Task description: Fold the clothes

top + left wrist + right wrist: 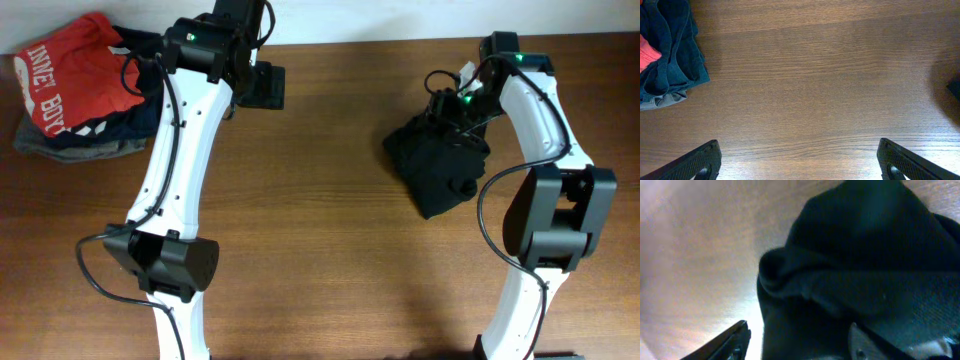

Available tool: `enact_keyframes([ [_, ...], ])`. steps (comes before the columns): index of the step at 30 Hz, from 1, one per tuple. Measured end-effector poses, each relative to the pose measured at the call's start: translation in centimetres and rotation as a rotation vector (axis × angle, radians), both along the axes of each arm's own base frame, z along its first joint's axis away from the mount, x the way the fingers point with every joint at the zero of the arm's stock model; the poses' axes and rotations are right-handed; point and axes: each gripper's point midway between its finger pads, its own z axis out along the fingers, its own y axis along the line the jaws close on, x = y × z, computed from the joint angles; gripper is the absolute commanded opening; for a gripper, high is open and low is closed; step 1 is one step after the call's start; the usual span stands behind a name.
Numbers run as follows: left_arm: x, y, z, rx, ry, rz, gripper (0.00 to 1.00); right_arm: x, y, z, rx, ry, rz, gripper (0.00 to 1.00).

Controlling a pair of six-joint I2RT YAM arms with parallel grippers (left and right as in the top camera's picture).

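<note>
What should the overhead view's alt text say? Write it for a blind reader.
A crumpled black top lies on the wooden table under the right end effector. The left end effector hangs near a pile of red and navy clothes.

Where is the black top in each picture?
Overhead: the black top lies right of centre.
Left wrist: maybe the dark sliver at the right edge; cannot tell.
Right wrist: the top fills the centre and right.
Shared landmark: the brown wooden table.
</note>
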Motion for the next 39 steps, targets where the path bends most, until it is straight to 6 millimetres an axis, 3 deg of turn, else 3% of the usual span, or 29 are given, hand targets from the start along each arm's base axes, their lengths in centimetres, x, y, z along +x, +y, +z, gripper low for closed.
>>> enact_keyframes([
  [15, 0.0, 0.0, 0.0, 0.0, 0.0, 0.0, 0.99, 3.8, 0.0, 0.4, 0.048, -0.091, -0.131, 0.55],
  [17, 0.0, 0.0, 0.0, 0.0, 0.0, 0.0, 0.99, 3.5, 0.0, 0.3, 0.041, -0.079, -0.126, 0.56],
  [20, 0.0, 0.0, 0.0, 0.0, 0.001, 0.0, 0.99, 1.7, -0.9, 0.3, -0.014, 0.004, -0.133, 0.69],
  [26, 0.0, 0.0, 0.0, 0.0, 0.001, 0.0, 0.99, 0.8, -3.4, 3.9, -0.123, -0.005, -0.083, 0.81],
  [29, 0.0, 0.0, 0.0, 0.0, 0.001, 0.0, 0.99, 0.4, -4.7, 4.7, -0.145, -0.007, -0.076, 0.84],
  [33, -0.1, 0.0, 0.0, 0.001, 0.003, 0.0, 0.99, -0.8, -6.0, 4.3, -0.159, 0.032, -0.066, 0.84],
  [39, -0.1, 0.0, -0.1, 0.001, 0.004, 0.0, 0.99, -0.7, -6.9, 2.8, -0.17, 0.028, -0.046, 0.83],
])
